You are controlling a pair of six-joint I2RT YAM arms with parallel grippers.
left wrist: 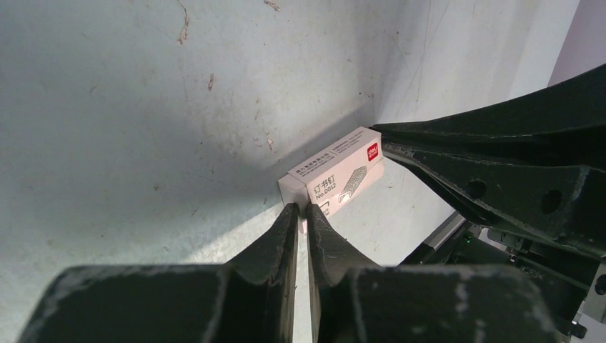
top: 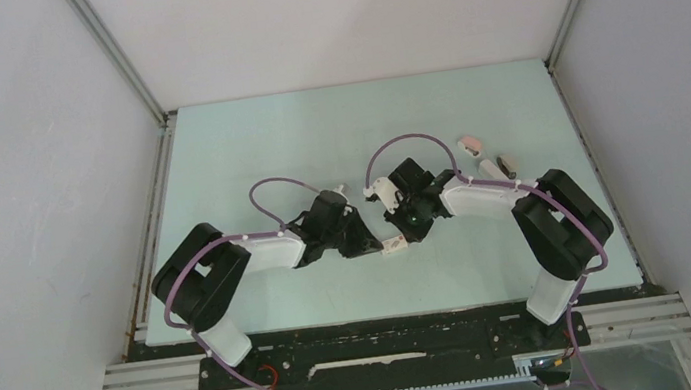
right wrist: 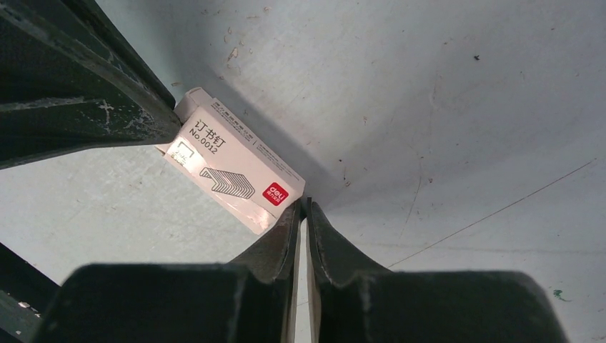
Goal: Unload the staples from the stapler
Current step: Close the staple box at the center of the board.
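**Two claws meeting at a staple box**

The left claw [left wrist: 301, 209] holds its fingers almost together with a thin slit between them. Its tips are at the near end of the box [left wrist: 336, 175]; whether they nip its edge cannot be told. The right claw [right wrist: 305, 205] stands likewise, nearly closed, tips just beside the box corner bearing the red mark. Its grip is equally undecidable. The box lies flat on the table [left wrist: 143, 107] between the two claws, which face each other across it. The staples cannot be made out in any view. Three objects [top: 469, 145] lie farther back, right of the claws, too small to identify.
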